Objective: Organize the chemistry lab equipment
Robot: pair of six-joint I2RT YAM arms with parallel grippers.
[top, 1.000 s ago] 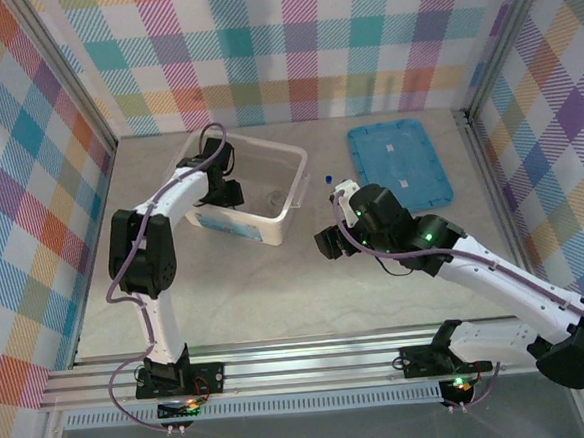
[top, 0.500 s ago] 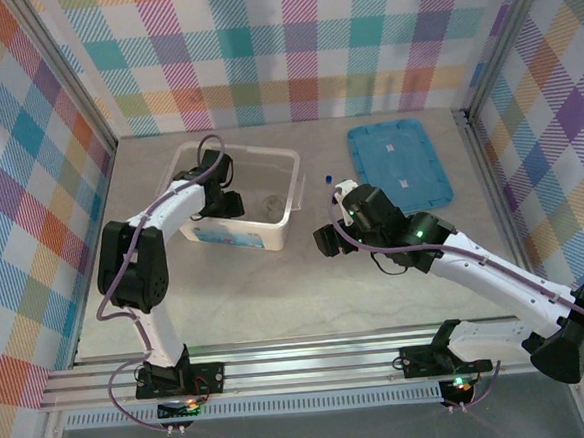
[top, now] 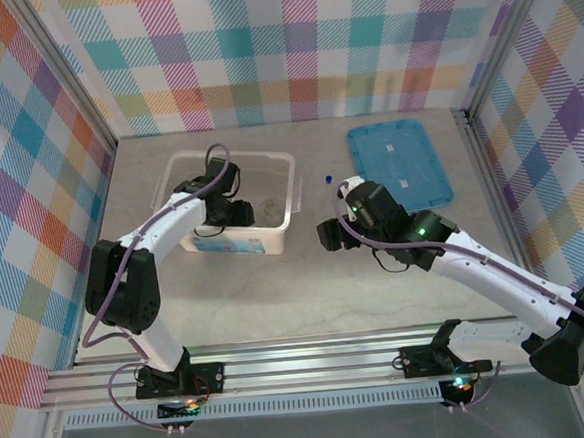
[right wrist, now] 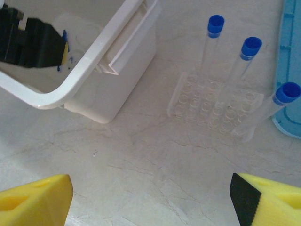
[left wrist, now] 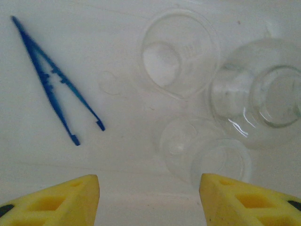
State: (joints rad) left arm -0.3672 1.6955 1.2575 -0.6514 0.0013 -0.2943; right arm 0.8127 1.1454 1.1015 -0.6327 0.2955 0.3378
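Observation:
Inside the translucent box (top: 230,157) lie dark blue tweezers (left wrist: 54,80), a clear cup (left wrist: 181,54), a round glass flask (left wrist: 263,99) and a smaller clear cup (left wrist: 207,150) on its side. My left gripper (left wrist: 149,197) hangs open just above the box floor, near these items, with nothing between its fingers. It also reaches into the box in the top view (top: 236,213). My right gripper (right wrist: 150,202) is open over bare table, right of the box corner (right wrist: 94,52). Ahead of it stands a clear rack (right wrist: 211,108) with three blue-capped tubes (right wrist: 209,40).
A flat blue lid (top: 398,163) lies at the back right, its edge (right wrist: 291,70) just beyond the rack. Checked walls close in the table on three sides. My right arm stretches across the right half of the table.
The box has turned and shifted left with my left gripper inside it. The left arm's elbow has swung left. My right gripper has edged slightly toward the rack.

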